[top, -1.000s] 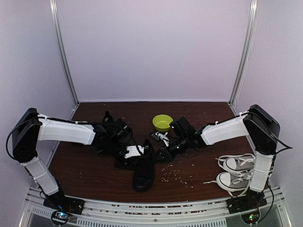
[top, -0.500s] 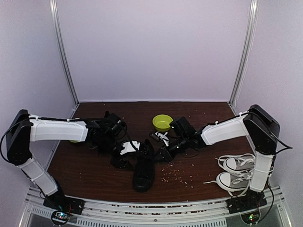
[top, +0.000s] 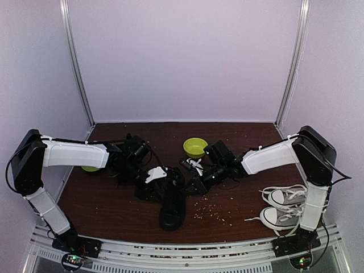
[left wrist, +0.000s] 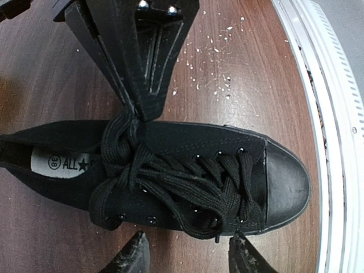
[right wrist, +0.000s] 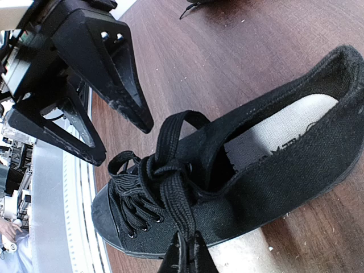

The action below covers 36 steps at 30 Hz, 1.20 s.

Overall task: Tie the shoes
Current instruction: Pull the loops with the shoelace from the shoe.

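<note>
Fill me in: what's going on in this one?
A black shoe is being tied mid-table. The right end effector is shut on a lace at the shoe's side. The left end effector is open above the other side, holding nothing. The laces are crossed and looped but look loose.

The shoe (top: 172, 202) lies mid-counter (top: 108, 207), toe toward the near edge. Left of its toe the counter is bare out to the side wall, leaving a wide lane. At its left flank the left hand (left wrist: 189, 255) hangs with fingers spread. The right hand (top: 196, 185) crowds its right flank, pinched on a lace (right wrist: 183, 210) drawn up over the tongue. Behind the shoe a bowl (top: 195, 147) blocks the middle. Well right of the shoe, white sneakers (top: 284, 207) fill the near corner, and only crumbs (top: 211, 211) lie between.
</note>
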Tool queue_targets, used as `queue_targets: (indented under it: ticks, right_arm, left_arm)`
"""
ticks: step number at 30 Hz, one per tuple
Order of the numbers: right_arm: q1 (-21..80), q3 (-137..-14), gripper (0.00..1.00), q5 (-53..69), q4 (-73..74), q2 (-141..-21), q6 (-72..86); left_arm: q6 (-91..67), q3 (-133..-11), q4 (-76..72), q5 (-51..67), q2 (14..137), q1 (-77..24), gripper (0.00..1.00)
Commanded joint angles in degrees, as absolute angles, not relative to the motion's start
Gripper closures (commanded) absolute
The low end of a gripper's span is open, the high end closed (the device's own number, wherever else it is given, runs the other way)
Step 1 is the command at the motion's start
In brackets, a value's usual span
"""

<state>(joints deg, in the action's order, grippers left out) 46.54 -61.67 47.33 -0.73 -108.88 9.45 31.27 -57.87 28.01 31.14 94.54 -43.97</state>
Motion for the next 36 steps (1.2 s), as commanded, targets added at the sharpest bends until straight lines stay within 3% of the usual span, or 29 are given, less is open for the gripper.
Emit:
queue_targets:
  ticks: [1, 8, 11, 14, 16, 27, 36]
  right_arm:
    - [46.81, -62.66, 1.00, 47.20, -1.19, -109.00, 9.85]
    - [46.76, -62.57, 1.00, 47.18, -1.09, -108.88, 9.84]
    - [46.82, -62.72, 1.00, 47.18, -0.82, -108.90, 9.72]
    - [46.83, -62.75, 1.00, 47.24, -0.84, -108.90, 9.64]
    - [46.82, -62.69, 1.00, 47.24, -0.72, -108.82, 9.67]
    - [47.13, -61.24, 1.00, 45.82, 3.20, -106.92, 7.73]
    - [47.17, -58.79, 1.00, 43.31, 5.49, -105.32, 7.21]
  left_arm:
    - [28.81, -58.71, 25.29, 32.88, 96.87, -44.03, 0.54]
    - [28.25, -58.49, 24.35, 30.69, 98.59, -44.65, 0.59]
    - [28.49, -58.35, 24.00, 29.88, 98.06, -44.65, 0.79]
    - [27.97, -57.89, 23.16, 30.30, 97.66, -44.65, 0.87]
    - [27.89, -57.84, 23.12, 30.02, 97.57, -44.65, 1.00]
    - [23.19, -51.07, 13.45, 12.37, 87.58, -43.12, 1.00]
    - [20.75, -55.99, 17.79, 7.20, 93.22, -42.06, 1.00]
